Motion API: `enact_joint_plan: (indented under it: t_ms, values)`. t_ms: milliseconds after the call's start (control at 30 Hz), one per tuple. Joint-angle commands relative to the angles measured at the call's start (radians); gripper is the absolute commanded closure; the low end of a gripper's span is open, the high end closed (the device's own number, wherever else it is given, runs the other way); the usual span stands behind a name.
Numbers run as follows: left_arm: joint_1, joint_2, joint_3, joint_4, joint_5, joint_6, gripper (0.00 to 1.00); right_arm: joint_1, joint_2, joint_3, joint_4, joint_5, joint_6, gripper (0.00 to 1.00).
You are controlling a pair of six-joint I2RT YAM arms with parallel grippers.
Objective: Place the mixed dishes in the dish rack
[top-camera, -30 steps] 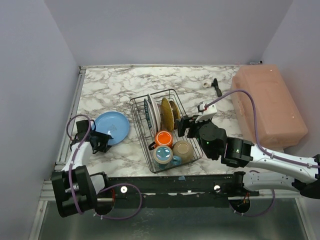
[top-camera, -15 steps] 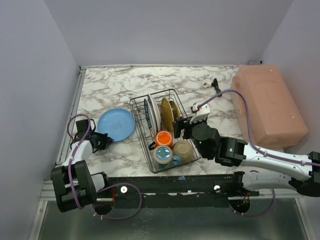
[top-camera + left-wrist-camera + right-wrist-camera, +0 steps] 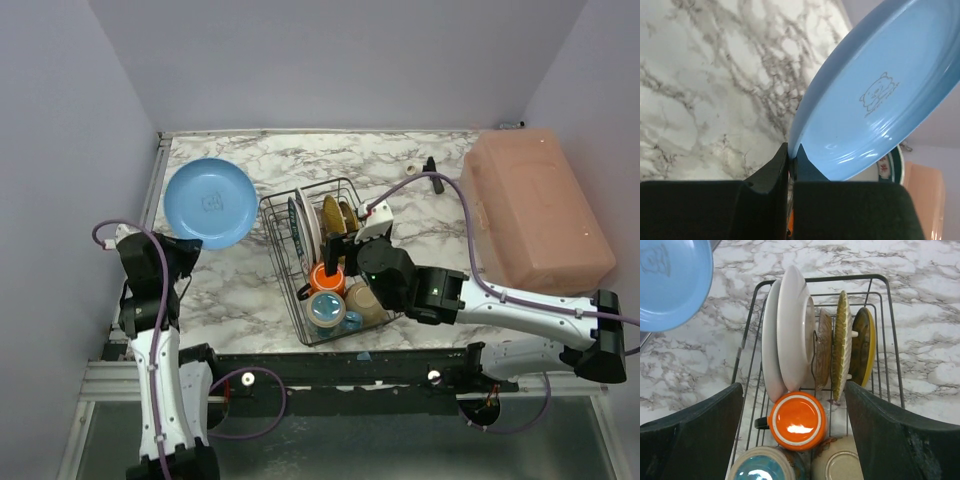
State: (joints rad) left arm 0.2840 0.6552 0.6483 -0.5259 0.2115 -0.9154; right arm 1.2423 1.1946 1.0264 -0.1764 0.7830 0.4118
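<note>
Close to finished, judging by the load in the dish rack (image 3: 268,215). Standing on edge between the tines at the rack's far end: white plates (image 3: 790,335), a brownish-pink plate (image 3: 823,347), a yellow plate (image 3: 841,345) and the small yellow dark-rimmed plate (image 3: 863,345). Sitting at the rack's near end: orange mug (image 3: 797,421) mouth down, blue mug (image 3: 326,311) just nearer than it, bowl (image 3: 366,297) to the right of both.

Left to load, as far as visible - only the blue plate (image 3: 210,203). Held clear of the surface (image 3: 400,160), to the left of the rack and towards its far end, tilted, well apart from the wire. Pinched at the rim by the left jaws, closed hard onto the edge.

Right jaws spread wide over the rack's near end, above the orange mug, gripping nothing.

Next, probably: carry the blue plate across to the rack's left side and slot it upright beside the white plates. Free gap there not confirmed - too crowded to tell. Otherwise, to the right of the rack, just the pink box (image 3: 540,210) and to the left of it the small black tool (image 3: 433,172), neither meant for loading.
</note>
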Motion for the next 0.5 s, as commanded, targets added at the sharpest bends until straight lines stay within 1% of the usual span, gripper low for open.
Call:
enact_joint_plan:
  t_ms: [0, 67, 200, 267, 367, 467]
  values:
    - [0.004, -0.112, 0.047, 0.034, 0.071, 0.130, 1.00, 0.000, 0.048, 0.045, 0.047, -0.075, 0.027, 0.12]
    - [0.005, -0.137, 0.046, 0.074, 0.143, 0.145, 1.00, 0.000, 0.063, 0.052, 0.063, -0.104, 0.032, 0.10]
    - [0.001, -0.128, 0.015, 0.209, 0.389, 0.152, 1.00, -0.001, 0.070, 0.040, 0.130, -0.176, 0.032, 0.07]
    - [-0.008, -0.116, -0.010, 0.274, 0.483, 0.147, 1.00, -0.001, 0.060, 0.026, 0.165, -0.200, 0.043, 0.06]
    - [-0.039, -0.099, -0.030, 0.316, 0.552, 0.175, 1.00, -0.001, 0.036, -0.001, 0.229, -0.221, 0.058, 0.05]
    - [-0.082, -0.087, -0.034, 0.317, 0.594, 0.227, 1.00, -0.003, 0.009, -0.030, 0.290, -0.223, 0.067, 0.05]
